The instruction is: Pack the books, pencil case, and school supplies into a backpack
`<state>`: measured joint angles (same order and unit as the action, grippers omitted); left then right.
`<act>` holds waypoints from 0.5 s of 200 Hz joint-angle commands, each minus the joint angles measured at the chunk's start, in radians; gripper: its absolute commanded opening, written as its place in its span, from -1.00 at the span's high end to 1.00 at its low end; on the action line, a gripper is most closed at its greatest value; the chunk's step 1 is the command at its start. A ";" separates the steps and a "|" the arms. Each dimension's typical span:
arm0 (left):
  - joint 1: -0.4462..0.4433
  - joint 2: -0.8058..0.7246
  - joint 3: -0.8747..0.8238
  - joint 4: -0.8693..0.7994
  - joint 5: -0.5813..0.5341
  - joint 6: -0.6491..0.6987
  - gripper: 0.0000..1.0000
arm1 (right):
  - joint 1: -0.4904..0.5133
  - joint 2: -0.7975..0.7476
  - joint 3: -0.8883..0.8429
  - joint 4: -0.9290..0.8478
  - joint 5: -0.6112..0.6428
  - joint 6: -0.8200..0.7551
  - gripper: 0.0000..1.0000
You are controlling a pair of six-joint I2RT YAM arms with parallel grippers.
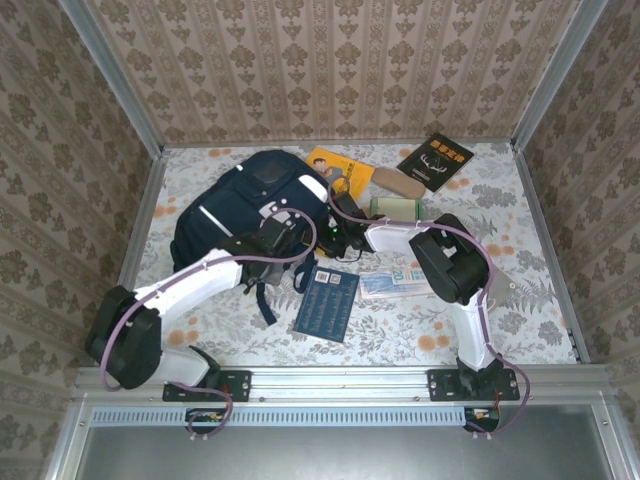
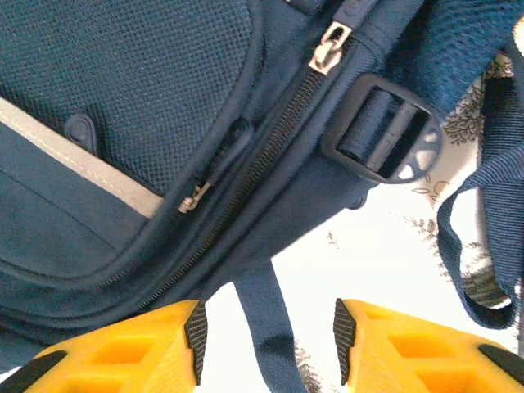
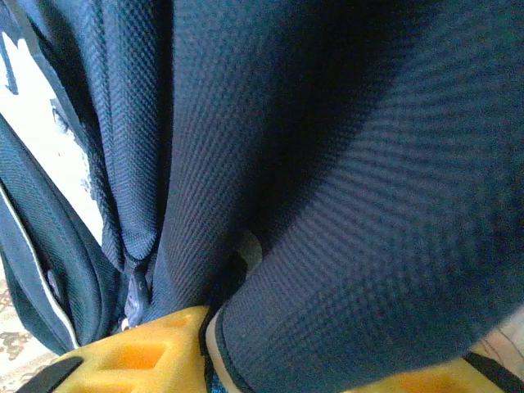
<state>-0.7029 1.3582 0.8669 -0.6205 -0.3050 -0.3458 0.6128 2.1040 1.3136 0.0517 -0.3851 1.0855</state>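
Note:
The navy backpack lies at the back left of the table, and both grippers are at its right side. My left gripper stands open over the backpack's lower edge; a loose navy strap runs between its pads without touching them. My right gripper is shut on a thick padded fold of the backpack, which fills the gap between its yellow fingers. On the table lie the yellow-orange book, the black book and the navy book. The tan oval case, green box and clear blue pack lie nearby.
Patterned walls close the table in at the back and both sides. A black buckle and two zipper pulls sit on the backpack near my left gripper. My right arm arches over the blue pack.

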 commanded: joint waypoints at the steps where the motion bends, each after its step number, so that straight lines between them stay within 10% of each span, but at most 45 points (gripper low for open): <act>1: -0.018 -0.062 -0.049 0.026 -0.036 -0.101 0.06 | 0.011 0.009 0.043 0.065 -0.046 0.029 0.54; 25: -0.030 -0.115 -0.107 0.058 -0.052 -0.174 0.16 | 0.010 -0.028 0.042 0.065 -0.043 0.031 1.00; 100: -0.153 -0.322 -0.418 0.413 -0.213 -0.417 0.26 | 0.011 -0.121 0.143 -0.002 -0.057 0.068 1.00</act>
<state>-0.8421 1.0912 0.5381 -0.4019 -0.4145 -0.6632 0.6163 2.0808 1.3888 0.0399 -0.4213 1.1236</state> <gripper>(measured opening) 0.364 0.071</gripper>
